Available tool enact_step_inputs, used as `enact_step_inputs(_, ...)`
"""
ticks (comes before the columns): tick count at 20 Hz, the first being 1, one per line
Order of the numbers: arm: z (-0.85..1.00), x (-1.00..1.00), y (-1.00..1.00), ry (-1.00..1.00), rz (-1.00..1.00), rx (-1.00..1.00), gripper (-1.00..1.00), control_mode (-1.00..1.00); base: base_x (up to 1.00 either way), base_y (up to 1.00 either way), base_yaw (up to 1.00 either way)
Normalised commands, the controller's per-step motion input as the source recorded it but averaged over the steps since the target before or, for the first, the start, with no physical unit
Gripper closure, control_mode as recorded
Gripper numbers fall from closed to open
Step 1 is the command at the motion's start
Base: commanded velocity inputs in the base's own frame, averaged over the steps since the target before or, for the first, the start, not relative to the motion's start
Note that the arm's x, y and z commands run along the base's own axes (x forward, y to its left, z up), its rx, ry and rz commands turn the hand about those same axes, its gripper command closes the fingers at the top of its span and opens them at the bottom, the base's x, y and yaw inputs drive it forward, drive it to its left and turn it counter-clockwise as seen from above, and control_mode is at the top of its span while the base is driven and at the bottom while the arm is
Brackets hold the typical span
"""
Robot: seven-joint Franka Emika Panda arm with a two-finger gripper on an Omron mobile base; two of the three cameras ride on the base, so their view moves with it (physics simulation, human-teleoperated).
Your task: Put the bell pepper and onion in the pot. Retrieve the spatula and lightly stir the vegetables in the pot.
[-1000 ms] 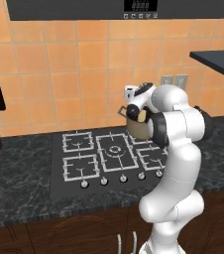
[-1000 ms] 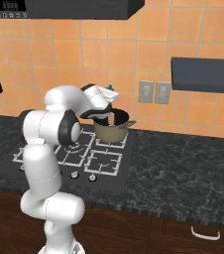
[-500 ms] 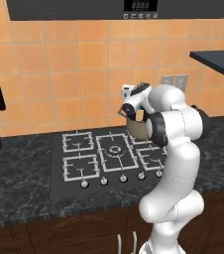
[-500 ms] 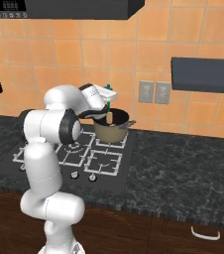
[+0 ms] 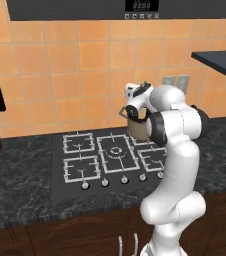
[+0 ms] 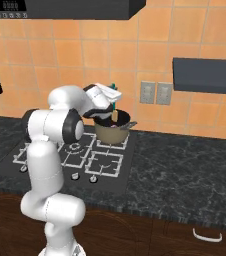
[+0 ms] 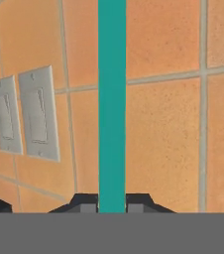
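A: How will the spatula [image 7: 112, 99] handle?

B: I'd judge it light and stiff, with a smooth teal handle that could slip or twist if held loosely. The hand [image 7: 112, 203] is clamped on that handle, a finger pressed to each side. A low grip gives steadier stirring.

A: Where is it?

B: Standing upright over the pot [image 6: 113, 131], cream blade dipping inside, on the rear right burner of the hob [image 5: 97, 160]. Something pink-purple, likely the onion [image 6: 114, 126], shows within; the pepper I can't make out.

A: Counts?

B: One spatula, one pot, one hand, two wall switch plates [image 7: 25, 114], and five hob knobs along the bench [image 6: 185, 170] side, if I'm counting right.
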Motion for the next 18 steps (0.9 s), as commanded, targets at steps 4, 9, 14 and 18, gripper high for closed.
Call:
enact_step_inputs(4, 0.51, -0.23, 0.00, 0.06, 0.00, -0.02, 1.00, -1.00, 0.00, 0.00, 0.00)
enact_step_inputs(9, 0.22, -0.50, 0.00, 0.04, 0.00, 0.00, 1.00, -1.00, 0.00, 0.00, 0.00)
enact_step_inputs(14, -0.07, -0.33, 0.12, 0.00, 0.00, 0.00, 1.00, -1.00, 0.00, 0.00, 0.00)
enact_step_inputs(18, -0.23, -0.12, 0.00, -0.01, 0.00, 0.00, 1.00, -1.00, 0.00, 0.00, 0.00)
